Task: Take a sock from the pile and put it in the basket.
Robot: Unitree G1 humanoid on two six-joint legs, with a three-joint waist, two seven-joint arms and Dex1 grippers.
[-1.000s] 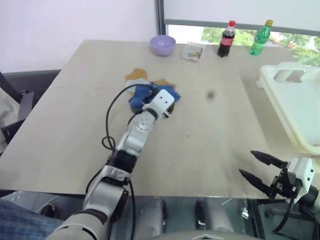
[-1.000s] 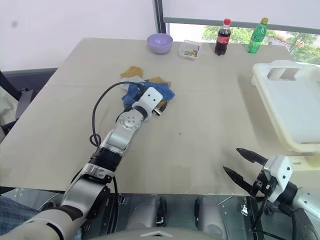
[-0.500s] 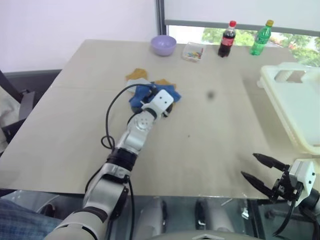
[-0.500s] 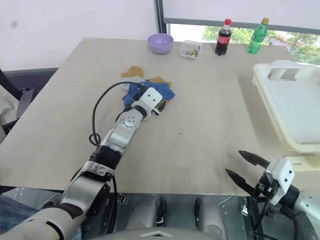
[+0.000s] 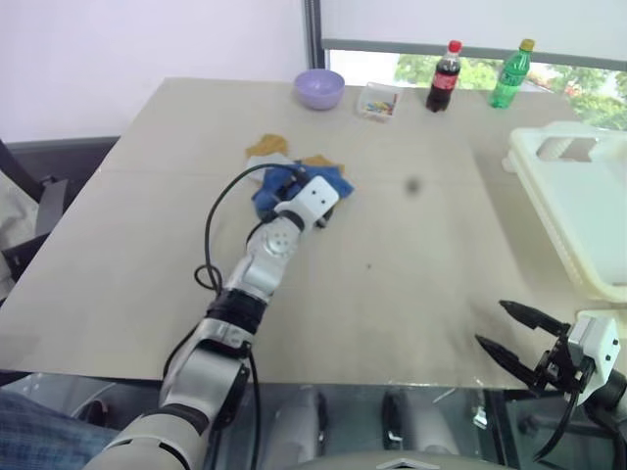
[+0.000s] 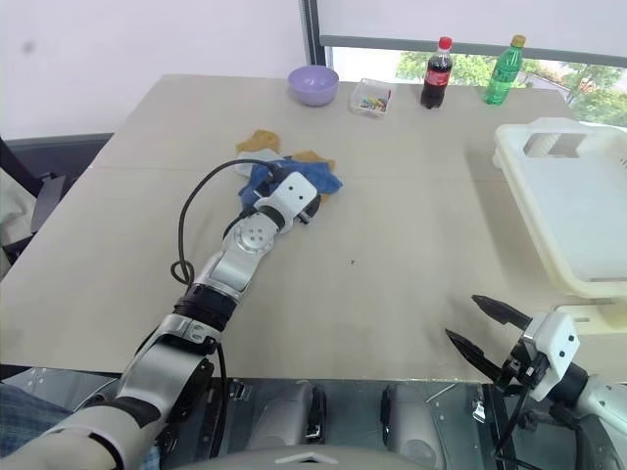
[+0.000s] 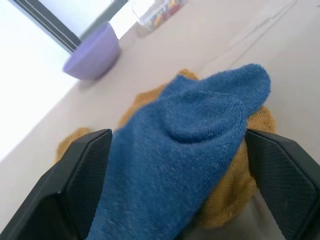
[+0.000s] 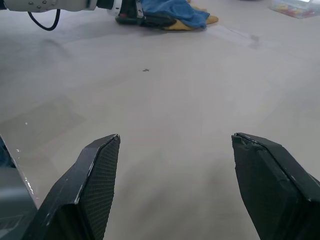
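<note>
My left tool (image 7: 175, 165) is gaping wide around a blue knitted sock (image 7: 190, 145) topping the small heap of socks (image 5: 294, 174). My right tool (image 6: 485, 328) is hovering spread at the beige tabletop (image 5: 411, 255) edge. A lilac bowl (image 5: 319, 88) and two bottles (image 5: 443, 76) are sitting beyond, the cream plastic basket (image 5: 578, 196) off right.

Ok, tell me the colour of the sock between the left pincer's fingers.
Blue sock; the left wrist view shows it best.

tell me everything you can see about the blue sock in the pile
The blue sock looks like soft knitted fabric, with a rounded toe end. It lies crumpled on top of mustard-orange socks in the pile, on the table left of centre. The left gripper is open, one black finger on either side of the sock, not closed on it.
</note>
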